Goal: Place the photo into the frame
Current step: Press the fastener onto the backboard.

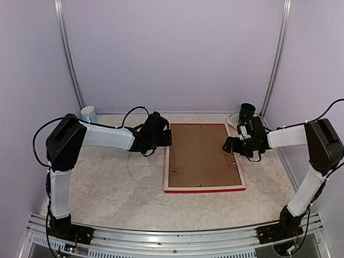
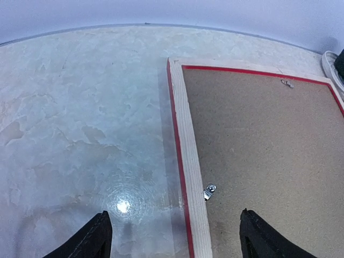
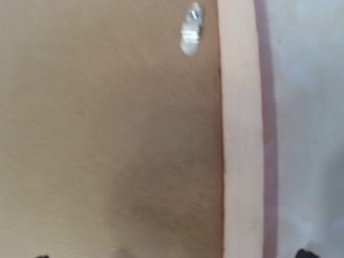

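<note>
Viewing from the top camera: frame [image 1: 204, 189] lies flat on the table [image 1: 118, 177], between the two grippers, pale wood back up, red showing along its edges. The backing board [image 1: 203, 155] fills the opening inside the rails. Photo: cannot tell where it is from any view; only the brown board shows.

Left gripper [image 2: 173, 231]: fingers spread wide, holding nothing. The frame's left rail runs straight out ahead of it, passing between the two fingertips. Left fingertip [image 2: 86, 242] is over bare table, right fingertip over the board. A small metal clip [image 2: 209, 191] sits just ahead of the gap, on the inner edge of the rail, nearer the right fingertip. Contact with rail or board: none.

Right gripper [image 1: 230, 145]: at the frame's right rail, pointing inward over the board. Its wrist view is blurred, and only the dark tips of the fingers show, at the two bottom corners. So the fingers are spread wide with nothing between them. The right rail runs ahead of the gripper, close to its right tip, and the board lies under the rest of the gap. A second clip [image 3: 191, 29] sits well ahead, just left of that rail.

Other items: a pale cup [image 1: 88, 114] sits beyond and left of the left gripper, at the back wall. A dark green cup [image 1: 248, 112] stands just beyond the right gripper.
</note>
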Robot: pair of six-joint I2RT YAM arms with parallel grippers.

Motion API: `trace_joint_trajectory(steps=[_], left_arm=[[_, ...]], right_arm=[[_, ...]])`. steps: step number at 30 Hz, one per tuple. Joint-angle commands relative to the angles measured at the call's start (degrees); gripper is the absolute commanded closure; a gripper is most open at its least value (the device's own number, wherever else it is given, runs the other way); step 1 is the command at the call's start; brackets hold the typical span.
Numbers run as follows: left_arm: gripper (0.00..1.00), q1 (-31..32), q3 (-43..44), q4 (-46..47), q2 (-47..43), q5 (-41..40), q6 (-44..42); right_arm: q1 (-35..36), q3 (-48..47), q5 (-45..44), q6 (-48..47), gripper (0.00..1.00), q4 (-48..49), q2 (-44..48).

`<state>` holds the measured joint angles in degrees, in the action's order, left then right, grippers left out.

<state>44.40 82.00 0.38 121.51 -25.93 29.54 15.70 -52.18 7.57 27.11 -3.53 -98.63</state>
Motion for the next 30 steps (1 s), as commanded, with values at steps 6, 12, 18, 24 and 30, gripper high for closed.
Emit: trace_joint_trajectory(steps=[6,12,18,24,30], left_arm=[[0.09,3.54,-7.44,-3.28,-10.80,0.57,1.08],[0.01,6.67,-17.82,-4.09,-15.66,5.30,4.66],[0.01,10.28,-22.50,-5.32,-18.34,7.10,7.26],[0.04,12.28,-20.29,-7.35,-16.70,7.06,6.47],[0.09,12.31,-16.01,-12.11,-13.81,4.20,5.95]], right_arm=[[-1.11,1.97,2.19,0.08,0.01,-0.46,7.02],[-1.09,6.28,3.67,1.01,0.01,0.99,8.51],[-1.10,8.99,4.16,1.32,0.01,2.56,9.21],[-1.07,9.47,4.25,1.36,0.01,3.34,7.51],[-1.04,9.59,3.72,1.31,0.01,3.36,5.84]])
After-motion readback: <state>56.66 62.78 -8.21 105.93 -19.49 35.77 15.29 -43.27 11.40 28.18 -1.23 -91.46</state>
